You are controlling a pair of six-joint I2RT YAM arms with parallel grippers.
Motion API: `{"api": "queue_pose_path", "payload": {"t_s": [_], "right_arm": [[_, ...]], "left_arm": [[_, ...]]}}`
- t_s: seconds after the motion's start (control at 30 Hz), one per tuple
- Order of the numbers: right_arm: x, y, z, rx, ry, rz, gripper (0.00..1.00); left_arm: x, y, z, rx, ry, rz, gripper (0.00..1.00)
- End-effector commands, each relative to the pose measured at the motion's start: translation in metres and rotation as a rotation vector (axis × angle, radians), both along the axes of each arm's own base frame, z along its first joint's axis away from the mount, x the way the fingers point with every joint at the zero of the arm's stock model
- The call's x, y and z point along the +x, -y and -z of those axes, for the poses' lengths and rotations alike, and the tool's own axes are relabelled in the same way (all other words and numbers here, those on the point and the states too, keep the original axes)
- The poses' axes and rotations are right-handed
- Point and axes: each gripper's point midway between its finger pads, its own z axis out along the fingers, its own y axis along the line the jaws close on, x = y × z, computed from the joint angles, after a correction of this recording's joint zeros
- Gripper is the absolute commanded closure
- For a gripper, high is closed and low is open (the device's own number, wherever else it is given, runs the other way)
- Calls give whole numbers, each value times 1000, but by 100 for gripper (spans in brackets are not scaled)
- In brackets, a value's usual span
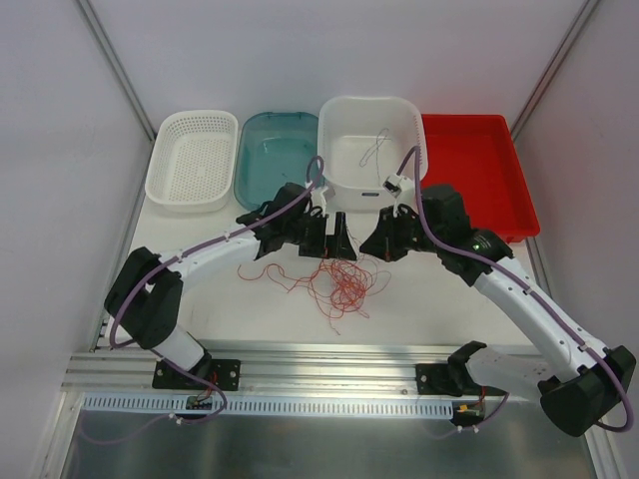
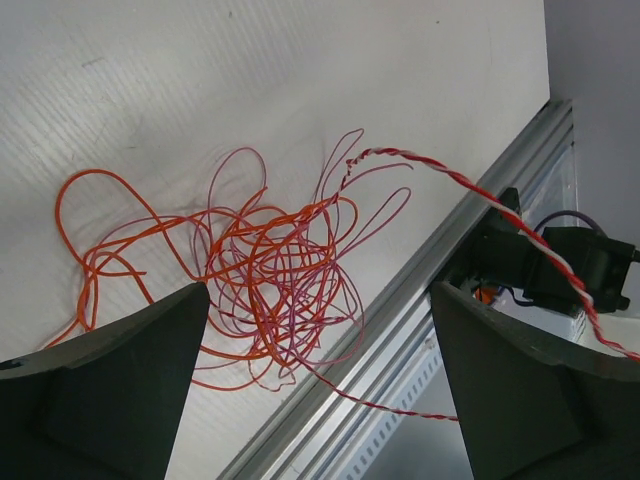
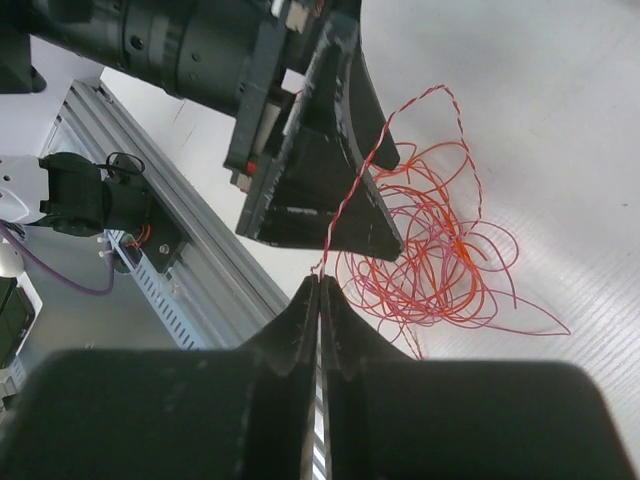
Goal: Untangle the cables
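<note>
Left fingers [image 2: 120,390] spread above tangled hair-thin orange cables [image 2: 270,270]; right fingers [image 3: 296,330] tight on twisted red-white strand [image 3: 360,180].

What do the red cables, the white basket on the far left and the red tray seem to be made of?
The cables look like fine wire in smooth, slightly glossy red and orange plastic insulation; they curl in loose loops. The white basket is probably matte moulded plastic, with perforated walls. The red tray seems smooth plastic, evenly coloured with a faint sheen.
</note>
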Motion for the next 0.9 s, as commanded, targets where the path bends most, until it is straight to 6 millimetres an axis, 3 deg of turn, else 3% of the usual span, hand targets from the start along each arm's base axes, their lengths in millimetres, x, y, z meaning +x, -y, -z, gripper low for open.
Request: {"api": "queue_pose_path", "payload": {"t_s": [0.0, 0.2, 0.3, 0.4, 0.57, 0.63, 0.8, 0.87], "right_arm": [[5, -3, -16, 35, 78, -6, 99], [1, -11, -19, 64, 71, -30, 99], [-3, -17, -18, 68, 59, -48, 99], [-6, -13, -23, 69, 72, -37, 99], [-11, 11, -45, 26, 165, 25, 99], [-7, 27, -55, -25, 241, 66, 99], [-10, 78, -109, -44, 406, 222, 99], [-12, 95, -124, -45, 449, 281, 99]], "left_arm": [[-14, 6, 15, 16, -15, 70, 6], [-2, 14, 57, 153, -19, 12, 13], [1, 29, 74, 203, -18, 19, 18], [4, 29, 94, 284, -33, -2, 27], [15, -10, 119, 443, -24, -123, 61], [21, -26, 118, 470, -13, -171, 64], [32, -92, 124, 533, -36, -326, 65], [27, -114, 131, 568, -54, -358, 64]]}}
